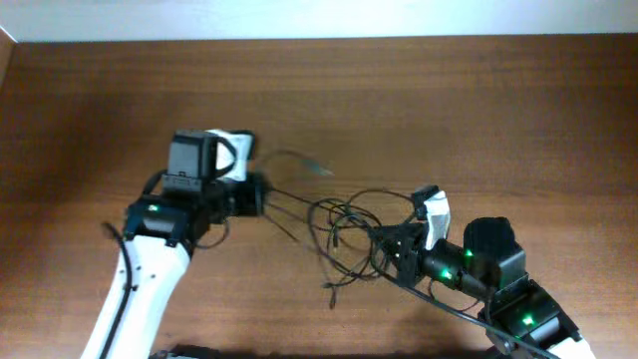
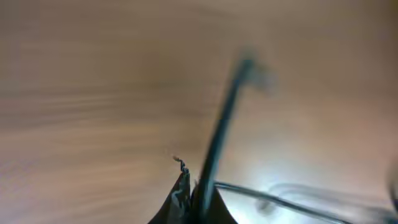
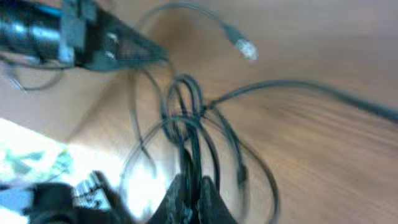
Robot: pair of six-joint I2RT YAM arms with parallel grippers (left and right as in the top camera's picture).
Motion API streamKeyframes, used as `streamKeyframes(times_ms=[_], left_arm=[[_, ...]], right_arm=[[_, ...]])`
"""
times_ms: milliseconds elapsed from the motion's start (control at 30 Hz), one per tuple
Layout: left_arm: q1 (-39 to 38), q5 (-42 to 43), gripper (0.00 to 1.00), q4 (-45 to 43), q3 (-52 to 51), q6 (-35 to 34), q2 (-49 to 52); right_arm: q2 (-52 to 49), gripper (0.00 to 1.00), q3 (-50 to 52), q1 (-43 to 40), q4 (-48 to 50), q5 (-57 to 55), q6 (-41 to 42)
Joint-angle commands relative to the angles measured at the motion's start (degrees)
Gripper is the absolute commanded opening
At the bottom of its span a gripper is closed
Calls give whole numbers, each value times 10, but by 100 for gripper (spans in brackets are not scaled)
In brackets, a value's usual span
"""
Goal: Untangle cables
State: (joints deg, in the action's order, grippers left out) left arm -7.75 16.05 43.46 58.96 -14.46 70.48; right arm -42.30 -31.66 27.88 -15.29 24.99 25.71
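Up close, right tool (image 3: 189, 182) shut on cables (image 3: 191, 140), left tool (image 1: 261, 195) gripping them too, strands running left-right.

Thin black cables (image 1: 344, 231) lie in a loose knot of overlapping loops near the middle of the tabletop, a little toward the near edge. One strand arcs toward the far edge and ends in a small pale plug (image 1: 324, 171). A free end trails toward the near edge.

Left arm (image 1: 140, 289): white link with a thin black cable along it, black joint housings, one green light. Right arm (image 1: 488, 259): black housings, green lights, white wrist piece. Left end effector (image 2: 194, 186) and right end effector (image 3: 189, 186) taper to dark points
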Motion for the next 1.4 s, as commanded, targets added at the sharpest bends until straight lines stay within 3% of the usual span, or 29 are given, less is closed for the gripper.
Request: streamKeyframes(times_ms=[0, 100, 167, 200, 267, 300, 333, 367, 400, 433, 467, 500, 533, 600, 633, 733, 800, 833, 867, 900, 933, 967, 1000, 1067, 1200, 1367], left_arm=[[90, -264, 0, -6, -1, -132, 8], [98, -238, 0, -5, -1, -251, 9], [98, -253, 0, -10, -1, -269, 9], [98, -322, 0, -14, -1, -269, 9], [98, -489, 4, -14, -1, -269, 9], [99, -484, 0, -14, -1, -271, 9], [99, -405, 0, -14, -1, -273, 9], [99, -202, 0, -27, -1, -255, 10], [99, 19, 0, -71, -1, -154, 11], [97, 152, 0, -111, -1, -59, 12], [96, 239, 0, -130, -1, 10, 12], [96, 242, 0, -128, -1, 13, 12], [96, 263, 0, -129, -1, 13, 12], [96, 433, 0, -161, -1, 12, 12], [96, 435, 0, -173, -1, 12, 12], [97, 427, 0, -175, -1, -43, 12], [97, 400, 0, -175, -1, -43, 12], [97, 386, 0, -175, -1, -43, 12], [97, 369, 0, -175, -1, -43, 12], [97, 332, 0, -173, -1, -43, 12], [97, 247, 0, -160, -1, -43, 12], [97, 127, 0, -134, -1, -43, 12], [97, -77, 0, -83, -1, -56, 12], [97, -251, 0, -26, -1, -148, 12], [97, -281, 0, -17, -1, -193, 25], [97, -274, 0, -20, -1, -194, 141]], right_arm=[[23, 4, -7, -6, -54, -165, -13], [16, 4, -7, -6, -95, -232, -10], [5, 4, -7, -6, -162, -344, 73], [-3, 4, -7, -6, -198, -401, 126], [-3, 5, -7, -6, -198, -415, 134], [-3, 5, -7, -6, -198, -413, 143], [-3, 5, -7, -6, -188, -389, 153], [-3, 10, -7, -6, -168, -348, 153], [-3, 12, -7, -6, -158, -308, 153], [-5, 14, -7, -6, -153, -260, 153], [-17, 32, -7, -5, -137, -178, 152], [-42, 46, -7, -5, -117, -134, 150], [-83, 49, -6, -5, -96, -124, 150], [-202, 60, -6, -5, 3, -83, 136], [-249, 64, -6, -5, 51, -45, 123], [-459, 71, -7, 30, 261, 34, 122], [-512, 72, -7, 55, 344, 89, 122], [-523, 59, -7, 67, 355, 84, 122], [-523, 16, -7, 70, 352, 76, 120], [-523, 4, -7, 68, 348, 76, 115], [-518, 5, -7, 62, 335, 76, 111], [-499, 4, -7, 47, 304, 78, 109], [-450, 4, -7, 24, 252, 78, 91], [-339, 4, -7, -8, 167, 78, 58], [-7, 4, -7, -74, -24, 70, -1], [156, 4, -7, -96, -163, -134, -1]])
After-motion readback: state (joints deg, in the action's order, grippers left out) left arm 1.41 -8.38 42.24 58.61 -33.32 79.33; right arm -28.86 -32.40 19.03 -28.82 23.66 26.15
